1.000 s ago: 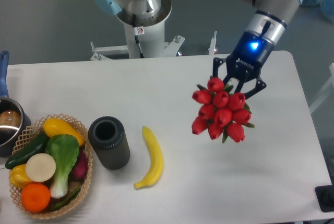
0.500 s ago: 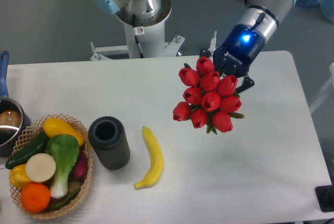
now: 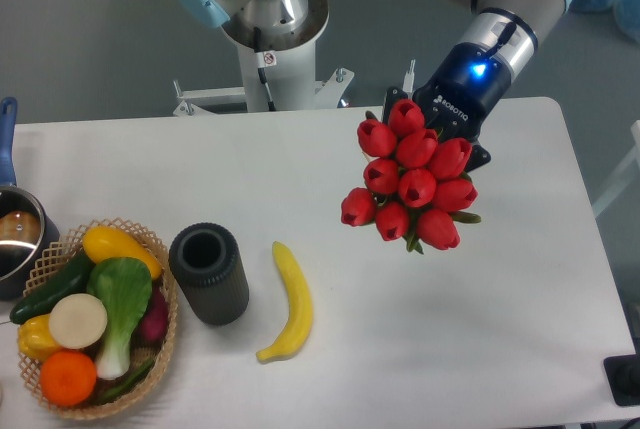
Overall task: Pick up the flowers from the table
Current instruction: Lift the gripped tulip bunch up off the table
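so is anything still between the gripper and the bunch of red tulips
Nothing visible does. The black two-finger gripper is shut on the bunch of red tulips, holding it above the white table. Its fingertips are hidden behind the blooms. The yellow banana and dark cylindrical cup lie well off to the side.

Readable markings: few

The end effector (image 3: 437,139) carries white lettering on its dark body, apparently "ROBOTIQ". A small red-and-white sticker (image 3: 267,58) sits on the arm's base column (image 3: 270,69), too small to read.
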Robot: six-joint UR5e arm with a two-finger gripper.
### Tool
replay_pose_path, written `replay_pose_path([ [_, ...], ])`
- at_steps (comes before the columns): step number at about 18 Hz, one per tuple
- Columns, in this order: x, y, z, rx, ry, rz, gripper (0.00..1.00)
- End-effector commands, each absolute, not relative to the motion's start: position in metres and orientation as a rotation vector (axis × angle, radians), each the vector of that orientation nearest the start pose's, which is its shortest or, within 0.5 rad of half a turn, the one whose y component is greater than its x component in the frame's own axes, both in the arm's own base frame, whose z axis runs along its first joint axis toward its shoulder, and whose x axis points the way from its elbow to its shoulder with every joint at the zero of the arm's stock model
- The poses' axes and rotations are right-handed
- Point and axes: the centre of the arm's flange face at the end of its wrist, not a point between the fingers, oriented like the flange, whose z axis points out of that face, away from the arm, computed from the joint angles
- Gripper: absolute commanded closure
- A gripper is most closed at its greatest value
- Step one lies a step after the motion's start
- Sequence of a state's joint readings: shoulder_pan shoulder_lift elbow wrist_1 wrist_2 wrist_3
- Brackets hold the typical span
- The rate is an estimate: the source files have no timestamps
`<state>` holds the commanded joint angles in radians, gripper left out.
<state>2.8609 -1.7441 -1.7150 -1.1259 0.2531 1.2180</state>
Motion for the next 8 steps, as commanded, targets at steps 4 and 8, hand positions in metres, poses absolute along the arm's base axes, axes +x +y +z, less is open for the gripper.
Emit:
replay_pose_path([
  [4, -0.464, 0.3711, 0.4442, -1.836, 0.02, -0.331, 0.67],
  [8, -0.4638, 0.3711, 0.446, -1.833, 0.021, -0.331, 0.67],
])
